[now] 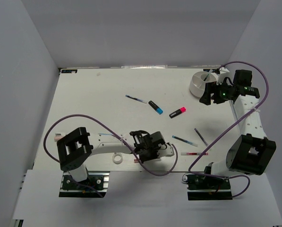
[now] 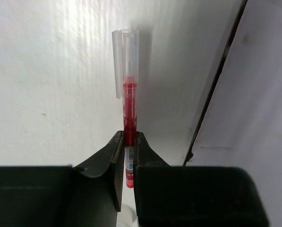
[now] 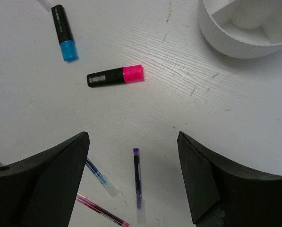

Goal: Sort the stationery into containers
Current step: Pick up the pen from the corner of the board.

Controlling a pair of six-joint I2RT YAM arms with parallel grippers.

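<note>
My left gripper [image 2: 130,137] is shut on a red pen [image 2: 130,101] with a clear cap, low over the table. In the top view it [image 1: 141,152] is near the front edge, beside the white tape ring [image 1: 117,158]. My right gripper [image 3: 133,135] is open and empty above the table, next to the white divided dish [image 3: 226,42] [image 1: 197,84]. Below it lie a purple pen [image 3: 137,177], a blue pen [image 3: 99,177] and a second red pen [image 3: 100,210]. The pink-cap marker [image 3: 115,75] and blue-cap marker [image 3: 64,33] lie further out. A light-blue tube shows.
Another blue pen [image 1: 136,99] lies mid-table left of the blue-cap marker [image 1: 155,107]. White walls close the table at the back and sides. A purple cable [image 1: 98,124] loops over the left arm, and another trails from the right arm.
</note>
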